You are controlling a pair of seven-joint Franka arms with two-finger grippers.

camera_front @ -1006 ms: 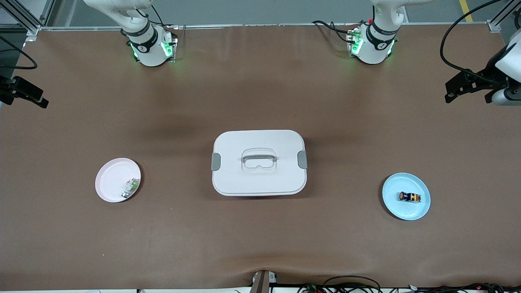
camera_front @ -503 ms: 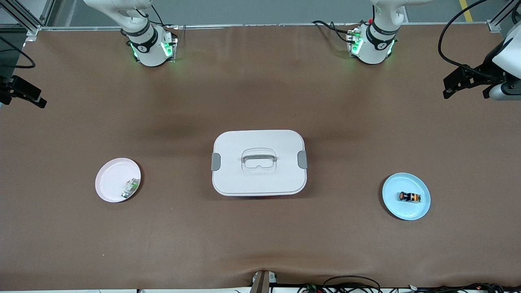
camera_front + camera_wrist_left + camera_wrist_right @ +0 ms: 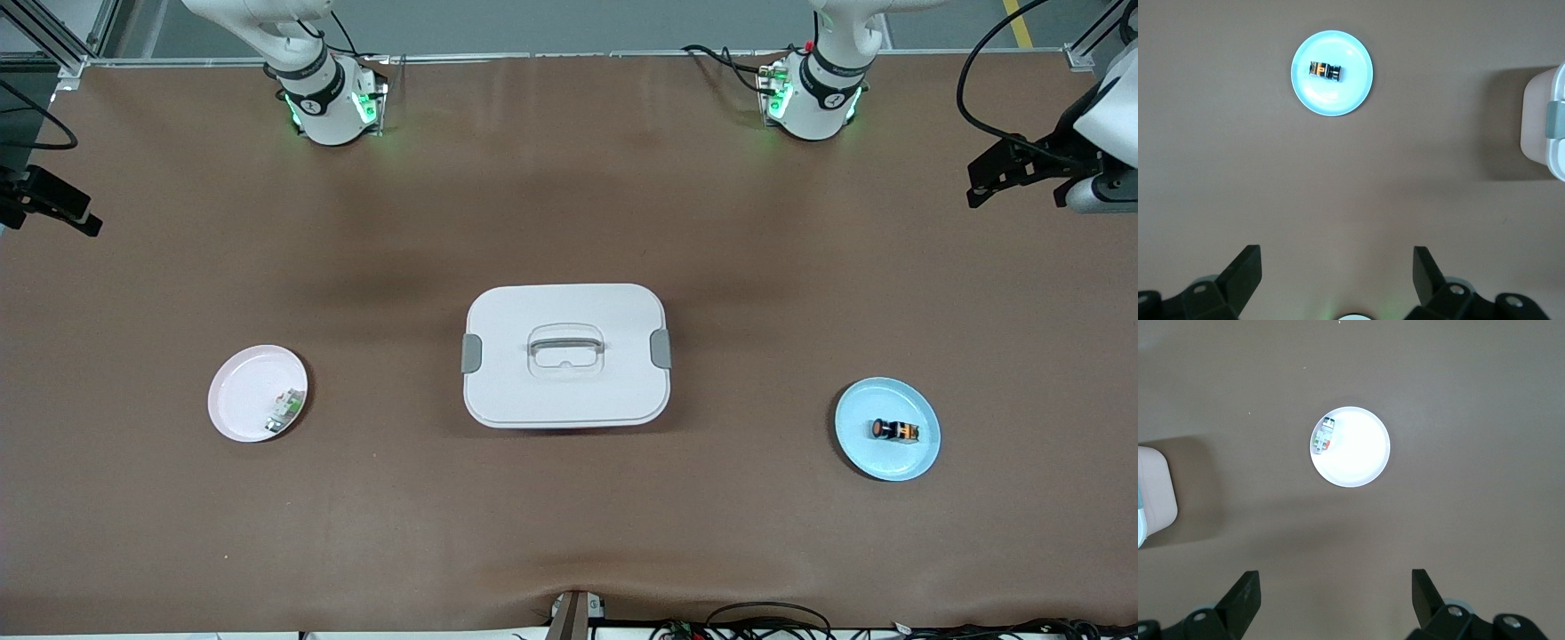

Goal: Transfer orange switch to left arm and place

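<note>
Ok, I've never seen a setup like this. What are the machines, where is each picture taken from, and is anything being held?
Two white robot arms stand at a brown table. The wide picture looks down from a high camera facing them; the other two come from cameras on their wrists. The left claw and the right claw hang open above opposite ends of the table, holding nothing. In the middle sits the box, lid on. Toward the left arm's end, the orange switch lies on a blue plate. Toward the right arm's end, a small green-and-white part lies on a pink plate.
</note>
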